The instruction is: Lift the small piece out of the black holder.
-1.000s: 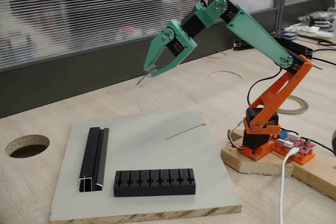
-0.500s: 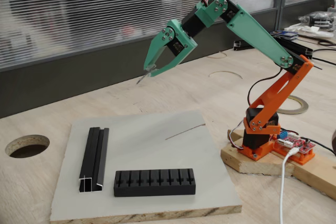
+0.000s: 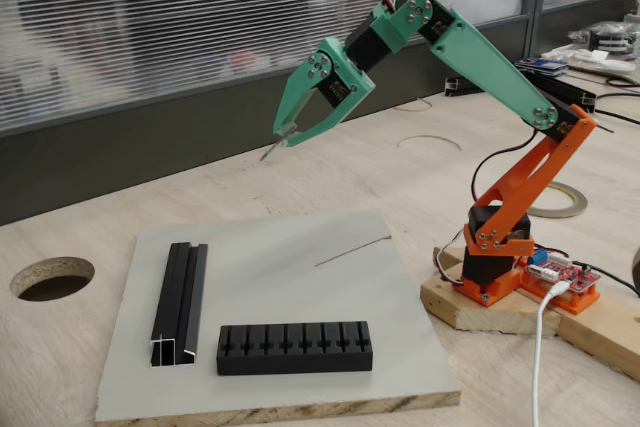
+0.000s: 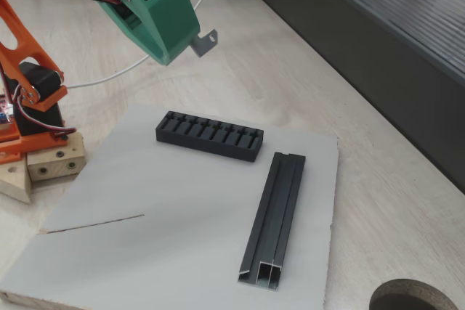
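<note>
The black holder point(image 3: 295, 348) looks like matt plastic; beneath it lies a smooth grey board point(image 3: 300, 277) on the pale wooden counter point(image 3: 90, 347).

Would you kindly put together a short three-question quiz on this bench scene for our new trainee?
1. True or false: the pincer is raised clear above the grey board.
2. What does the pincer hold? A) the black holder B) the small piece C) the long thin wire
3. Fill in: in a fixed view, the black channel rail lies to the ____ of the black holder.

Key: 1 true; 2 B, a small metal bracket sticks out below the tips; 3 left.
</note>
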